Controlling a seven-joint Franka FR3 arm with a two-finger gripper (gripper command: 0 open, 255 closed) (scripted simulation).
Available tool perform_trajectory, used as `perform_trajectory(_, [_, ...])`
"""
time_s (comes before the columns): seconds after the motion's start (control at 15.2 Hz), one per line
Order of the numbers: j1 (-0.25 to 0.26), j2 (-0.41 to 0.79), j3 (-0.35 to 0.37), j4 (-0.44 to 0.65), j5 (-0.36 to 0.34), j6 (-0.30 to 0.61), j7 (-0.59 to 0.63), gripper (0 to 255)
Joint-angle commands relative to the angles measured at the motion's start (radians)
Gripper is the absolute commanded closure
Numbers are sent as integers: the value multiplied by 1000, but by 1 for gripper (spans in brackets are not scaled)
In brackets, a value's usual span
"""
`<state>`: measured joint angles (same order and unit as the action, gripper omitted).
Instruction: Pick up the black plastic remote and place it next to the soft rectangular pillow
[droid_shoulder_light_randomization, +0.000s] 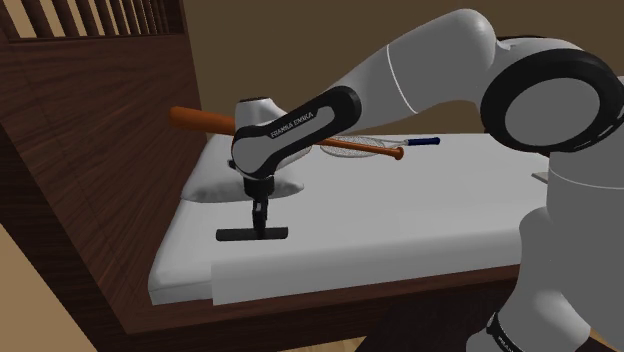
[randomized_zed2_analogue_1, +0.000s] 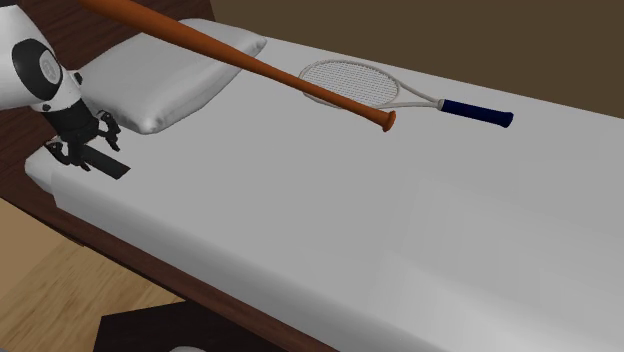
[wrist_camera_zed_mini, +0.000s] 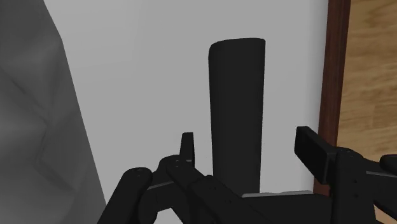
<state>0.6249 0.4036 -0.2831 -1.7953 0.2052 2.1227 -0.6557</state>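
jaws stand apart, one on each side of the black remote, and as far as the wrist view shows neither of the fingers touches it, so nothing is held. the gripper hangs low and upright over the remote. the remote lies flat on the white mattress, near the pillow but apart from it, between the pillow's corner and the mattress edge. an orange-brown bat slants across over the pillow. beyond the pillow lies a tennis racket with a blue handle, well apart from the remote.

the step in hand looks like the grasp, with the fingers low around the remote's middle and not yet closed (the remote already lies near the pillow, so this could equally be an open hand at a put-down; the views do not settle it). if it is the grasp, the next move calls for closing squarely across the remote's narrow width, lifting it clear of the mattress, and a short carry to just beside the pillow. if it is the release, it calls for a straight rise that does not drag the remote.
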Motion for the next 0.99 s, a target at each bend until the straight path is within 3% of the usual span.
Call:
perform_trajectory(0.0, [0,0,-1,0,0,0,0,0])
perform_trajectory(0.2, [-1,0,0,0,0,1,0,0])
perform_trajectory(0.46, [-1,-47,-11,64,-23,-108,14,0])
perform_trajectory(0.92, [-1,-47,-11,64,-23,-108,14,0])
